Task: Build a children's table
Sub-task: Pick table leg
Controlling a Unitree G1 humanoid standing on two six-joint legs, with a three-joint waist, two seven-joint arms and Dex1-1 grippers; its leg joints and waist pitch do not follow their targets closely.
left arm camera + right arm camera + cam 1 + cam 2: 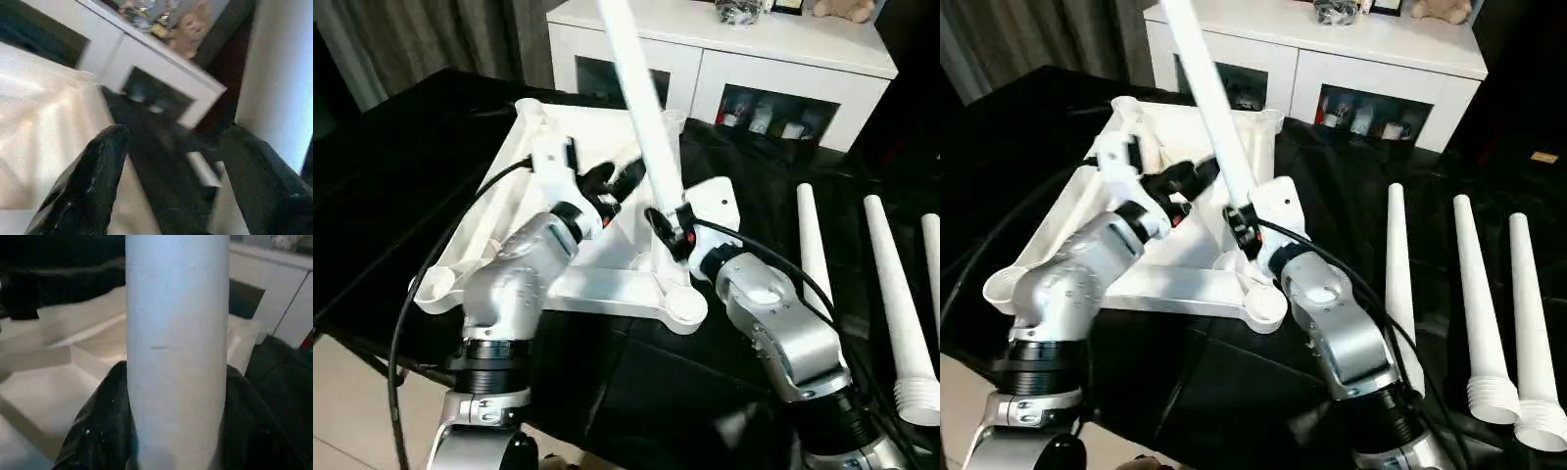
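Black-draped desk (pixel 401 196) is carrying the upturned tabletop (pixel 499 211). Right gripper (pixel 668 227) is clamping a leg (pixel 641 108) standing at its near corner. Left gripper (pixel 612 179) is hovering beside, jaws wide. Three legs (pixel 891 284) are lying rightward.

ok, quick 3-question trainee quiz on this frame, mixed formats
1. True or false: the right gripper is shut on a table leg.
2. How many loose legs lie on the black cloth to the robot's right? A) one B) three C) five
3. Fill in: the table top lies with its ribbed ___ facing up.

Key: 1 true; 2 B; 3 underside. Left gripper fingers stand apart, holding nothing.
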